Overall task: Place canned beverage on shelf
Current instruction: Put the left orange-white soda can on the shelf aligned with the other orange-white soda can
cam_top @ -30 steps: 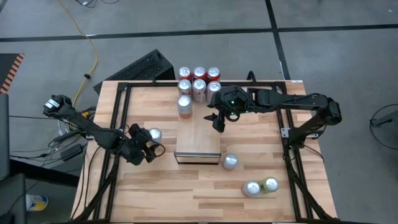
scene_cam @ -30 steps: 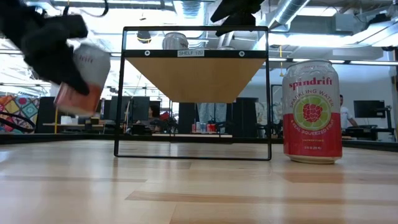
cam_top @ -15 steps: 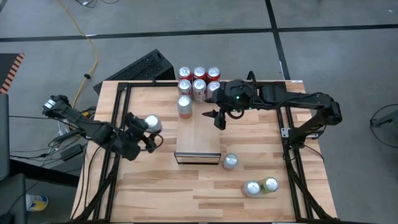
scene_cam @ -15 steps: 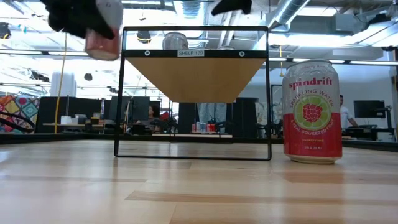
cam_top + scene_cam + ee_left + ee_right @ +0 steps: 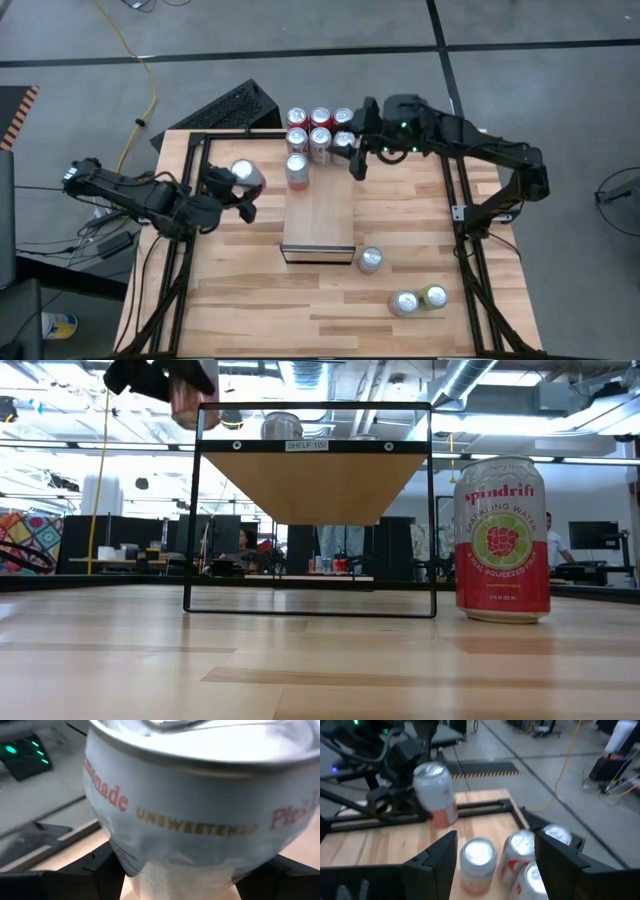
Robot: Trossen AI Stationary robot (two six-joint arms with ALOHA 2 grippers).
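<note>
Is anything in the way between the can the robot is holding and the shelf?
Nothing visible is. The left gripper holds the can up in the air, left of the shelf. Seven cans already stand towards the shelf's back; the front of the top looks bare.

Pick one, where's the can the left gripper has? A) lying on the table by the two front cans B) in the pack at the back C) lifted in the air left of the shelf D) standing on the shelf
C: the left gripper holds the can clear of the table, left of the shelf.
</note>
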